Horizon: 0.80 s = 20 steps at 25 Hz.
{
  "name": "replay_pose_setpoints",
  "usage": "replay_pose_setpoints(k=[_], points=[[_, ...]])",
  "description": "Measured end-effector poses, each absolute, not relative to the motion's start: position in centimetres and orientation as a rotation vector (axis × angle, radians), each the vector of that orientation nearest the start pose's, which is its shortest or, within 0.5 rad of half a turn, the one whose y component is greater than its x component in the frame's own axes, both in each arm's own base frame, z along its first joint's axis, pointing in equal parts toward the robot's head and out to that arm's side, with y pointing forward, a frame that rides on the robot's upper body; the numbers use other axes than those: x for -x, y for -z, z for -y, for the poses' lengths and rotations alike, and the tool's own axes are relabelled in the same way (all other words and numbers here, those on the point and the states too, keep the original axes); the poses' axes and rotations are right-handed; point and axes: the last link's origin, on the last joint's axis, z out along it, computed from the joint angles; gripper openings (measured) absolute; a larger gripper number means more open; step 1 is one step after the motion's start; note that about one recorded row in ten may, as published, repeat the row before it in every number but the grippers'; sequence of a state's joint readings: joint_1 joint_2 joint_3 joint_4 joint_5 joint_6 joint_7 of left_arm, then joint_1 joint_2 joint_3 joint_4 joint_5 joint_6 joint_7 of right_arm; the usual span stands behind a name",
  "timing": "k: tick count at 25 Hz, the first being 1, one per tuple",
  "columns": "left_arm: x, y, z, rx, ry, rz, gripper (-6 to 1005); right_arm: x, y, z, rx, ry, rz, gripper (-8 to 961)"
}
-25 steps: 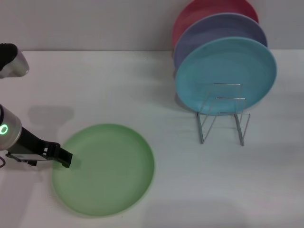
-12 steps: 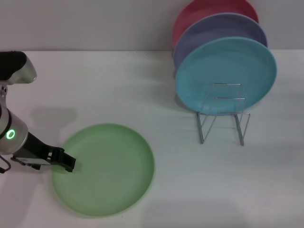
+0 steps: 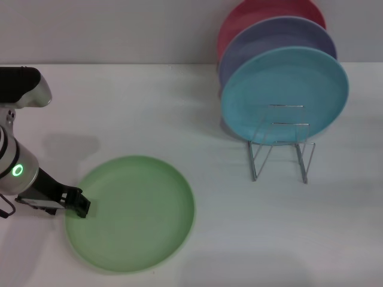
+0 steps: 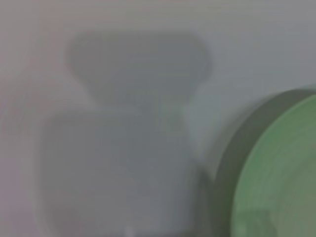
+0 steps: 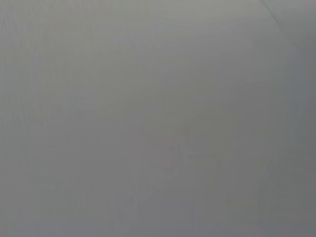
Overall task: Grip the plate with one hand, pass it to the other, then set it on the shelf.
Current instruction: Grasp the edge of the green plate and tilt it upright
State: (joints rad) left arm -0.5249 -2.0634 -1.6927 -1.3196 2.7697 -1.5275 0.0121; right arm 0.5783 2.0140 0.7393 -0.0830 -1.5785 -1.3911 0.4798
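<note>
The pale green plate (image 3: 134, 212) lies flat on the white table near the front left. My left gripper (image 3: 79, 205), black with a green ring light on its wrist, is low at the plate's left rim, touching or just over the edge. The left wrist view shows the plate's rim (image 4: 281, 173) and the gripper's shadow on the table. The silver wire shelf (image 3: 254, 167) stands at the right, well apart from the green plate. My right gripper is out of view; its wrist view shows only a plain grey surface.
A light blue plate (image 3: 284, 89), a lilac plate (image 3: 269, 39) and a red plate (image 3: 263, 12) stand upright in the shelf's rear slots. Its front loops hold nothing. Bare table lies between the green plate and the shelf.
My left arm has shifted a little right and down. Its gripper stayed at the plate's left rim. The plate has not moved.
</note>
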Motion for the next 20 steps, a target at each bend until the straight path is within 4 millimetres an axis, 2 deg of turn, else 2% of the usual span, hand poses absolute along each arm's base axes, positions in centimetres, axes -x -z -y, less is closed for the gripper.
replay_pose_setpoints(k=[2, 12, 16, 20], points=[[23.08, -0.53, -34.5, 2.023, -0.543, 1.512, 630, -36.03, -12.86, -34.52, 0.921, -0.996, -0.533, 639], [22.89, -0.45, -34.65, 2.027, -0.551, 1.489, 504, -36.04, -12.91, -34.49, 0.921, -0.996, -0.531, 640], [22.88, -0.44, -34.7, 2.028, -0.556, 1.478, 493, -36.02, -12.92, -34.49, 0.92, -0.997, -0.53, 640], [22.88, -0.43, -34.71, 2.029, -0.557, 1.475, 315, -35.99, -12.93, -34.5, 0.92, -0.999, -0.529, 640]])
